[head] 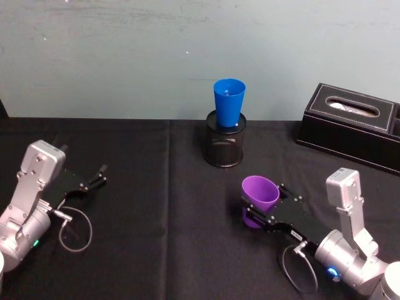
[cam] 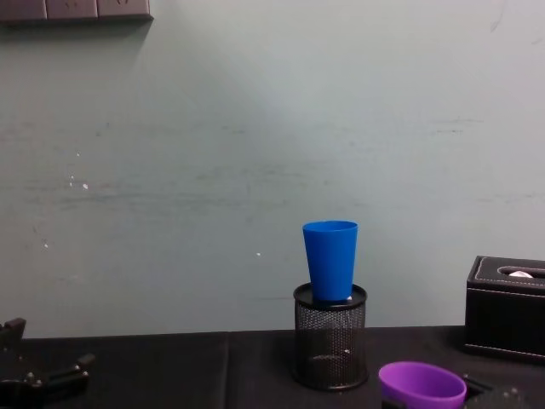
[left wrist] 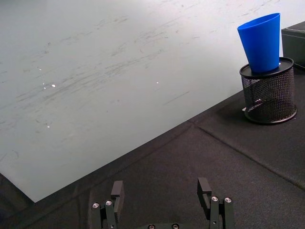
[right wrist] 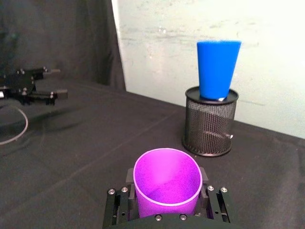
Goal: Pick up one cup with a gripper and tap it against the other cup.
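Observation:
The purple cup (head: 259, 192) sits between the jaws of my right gripper (head: 270, 206), low over the black cloth at the front right, its rim tilted up. In the right wrist view the purple cup (right wrist: 167, 179) is clamped by the right gripper (right wrist: 167, 191) on both sides. The blue cup (head: 229, 103) stands upright on the black mesh pen holder (head: 225, 145), farther back and a little left of the purple cup. The blue cup (cam: 332, 260) rises well above the purple cup (cam: 421, 383). My left gripper (head: 97, 177) rests open at the far left.
A black tissue box (head: 353, 125) stands at the back right of the black-clothed table (head: 144, 187). A pale wall (cam: 255, 153) lies right behind the table. A cable loop (head: 75, 228) lies by the left arm.

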Controlling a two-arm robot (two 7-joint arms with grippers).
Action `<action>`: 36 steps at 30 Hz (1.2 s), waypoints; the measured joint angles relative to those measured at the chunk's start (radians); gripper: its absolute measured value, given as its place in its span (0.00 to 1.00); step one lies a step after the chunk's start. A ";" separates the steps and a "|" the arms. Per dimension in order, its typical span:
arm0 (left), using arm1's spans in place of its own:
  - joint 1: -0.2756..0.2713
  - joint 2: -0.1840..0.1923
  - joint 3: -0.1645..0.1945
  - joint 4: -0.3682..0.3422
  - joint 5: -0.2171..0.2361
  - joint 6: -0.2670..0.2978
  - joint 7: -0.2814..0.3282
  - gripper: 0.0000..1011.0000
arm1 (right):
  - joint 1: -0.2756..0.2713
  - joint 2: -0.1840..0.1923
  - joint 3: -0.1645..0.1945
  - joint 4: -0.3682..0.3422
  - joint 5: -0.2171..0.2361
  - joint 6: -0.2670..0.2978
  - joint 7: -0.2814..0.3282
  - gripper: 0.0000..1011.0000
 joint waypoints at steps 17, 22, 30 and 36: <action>0.000 0.000 0.000 0.000 0.000 0.000 0.000 1.00 | -0.029 0.036 0.049 -0.130 0.070 0.016 0.000 0.73; 0.000 0.000 0.000 0.000 0.000 0.000 0.000 1.00 | -0.035 0.043 0.058 -0.153 0.082 0.009 0.000 0.73; 0.000 0.000 0.000 0.000 0.000 0.000 0.000 1.00 | -0.047 0.051 0.081 -0.186 0.097 -0.013 -0.009 0.73; 0.000 0.000 0.000 0.000 0.000 0.000 0.000 1.00 | -0.047 0.051 0.081 -0.187 0.098 -0.015 -0.010 0.73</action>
